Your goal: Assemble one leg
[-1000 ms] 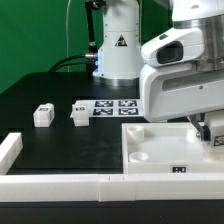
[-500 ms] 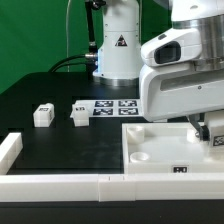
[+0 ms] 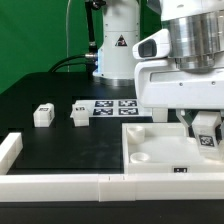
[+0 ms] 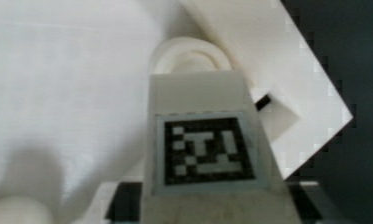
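Observation:
My gripper is shut on the leg, a chunky white post with a black-and-white tag, and holds it over the far right part of the white panel. In the wrist view the leg fills the middle between my dark fingers, with my gripper closed on its sides. A round corner socket of the panel lies just beyond the leg's far end.
Two more white legs stand on the black table at the exterior view's left. The marker board lies behind them. A white rail runs along the front edge, with a short white piece at the left.
The arm's wrist has shifted and turned, so the held leg now shows more fully over the panel's right side. The loose legs have not moved.

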{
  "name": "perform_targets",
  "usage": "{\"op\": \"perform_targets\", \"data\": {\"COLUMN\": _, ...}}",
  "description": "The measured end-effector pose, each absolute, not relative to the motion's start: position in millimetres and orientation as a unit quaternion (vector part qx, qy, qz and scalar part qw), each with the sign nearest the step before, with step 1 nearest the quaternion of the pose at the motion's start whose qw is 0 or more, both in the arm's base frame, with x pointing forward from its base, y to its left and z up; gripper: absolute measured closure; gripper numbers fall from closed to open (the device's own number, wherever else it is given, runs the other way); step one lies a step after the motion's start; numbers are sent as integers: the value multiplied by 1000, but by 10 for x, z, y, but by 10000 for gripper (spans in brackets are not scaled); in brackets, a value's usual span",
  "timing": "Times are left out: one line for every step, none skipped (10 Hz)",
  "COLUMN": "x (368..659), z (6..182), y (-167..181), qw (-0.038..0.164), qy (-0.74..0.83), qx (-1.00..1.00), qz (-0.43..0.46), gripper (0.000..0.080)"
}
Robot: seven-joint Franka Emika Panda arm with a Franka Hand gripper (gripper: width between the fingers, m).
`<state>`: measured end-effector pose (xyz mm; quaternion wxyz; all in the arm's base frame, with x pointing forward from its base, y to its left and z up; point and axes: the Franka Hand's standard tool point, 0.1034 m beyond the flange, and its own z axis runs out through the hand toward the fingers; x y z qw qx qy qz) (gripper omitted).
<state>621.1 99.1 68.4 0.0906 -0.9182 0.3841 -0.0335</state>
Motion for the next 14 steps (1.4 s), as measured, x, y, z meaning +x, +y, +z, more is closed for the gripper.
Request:
{"op": "perform_targets", "data": {"x": 6205, "z": 682, "y": 977, "qw": 90, "qy": 439, "qx": -893, "qz": -29, "gripper": 506}}
{"op": "perform_targets", "data": {"x": 6207, "z": 681, "y": 965, "qw": 91, "qy": 484, "qx": -870, "qz": -26, "gripper": 506}}
{"op": "perform_targets", "data": {"x": 6210, "z": 682, "y": 965, "qw": 92, "qy": 525, "qx": -846, "qz": -23, "gripper": 506}}
{"op": "perform_targets", "data": {"x": 6214, "z": 687, "y": 985, "qw": 97, "qy": 572, "qx": -815, "qz": -18, "gripper": 506}}
{"op": "perform_targets", "data": {"x": 6218, "z": 696, "y": 1022, "qw": 98, "qy": 601, "qx": -793, "qz": -17, "gripper": 506}}
{"op": "perform_targets", "data": {"x": 6214, "z": 702, "y": 1099, "qw": 105, "qy": 658, "qx": -746, "qz": -6, "gripper": 506}}
{"op": "perform_targets", "data": {"x": 6196, "z": 685, "y": 1166, "qw": 109, "qy": 698, "qx": -708, "qz": 6, "gripper": 506}}
{"op": "perform_targets", "data": {"x": 6196, "z": 669, "y": 1241, "qw": 115, "qy": 742, "qx": -660, "qz": 19, "gripper": 506}}
{"op": "perform_targets", "data": {"x": 6206, "z": 667, "y": 1259, "qw": 119, "qy": 765, "qx": -632, "qz": 27, "gripper": 506}}
{"op": "perform_targets", "data": {"x": 6208, "z": 668, "y": 1253, "qw": 121, "qy": 768, "qx": -628, "qz": 29, "gripper": 506}}
{"op": "perform_targets", "data": {"x": 6203, "z": 665, "y": 1259, "qw": 121, "qy": 764, "qx": -633, "qz": 29, "gripper": 431}}
{"op": "perform_targets", "data": {"x": 6202, "z": 664, "y": 1262, "qw": 121, "qy": 757, "qx": -641, "qz": 28, "gripper": 431}}
{"op": "perform_targets", "data": {"x": 6204, "z": 664, "y": 1256, "qw": 122, "qy": 741, "qx": -660, "qz": 24, "gripper": 295}}
{"op": "perform_targets", "data": {"x": 6211, "z": 665, "y": 1230, "qw": 122, "qy": 716, "qx": -687, "qz": 19, "gripper": 295}}
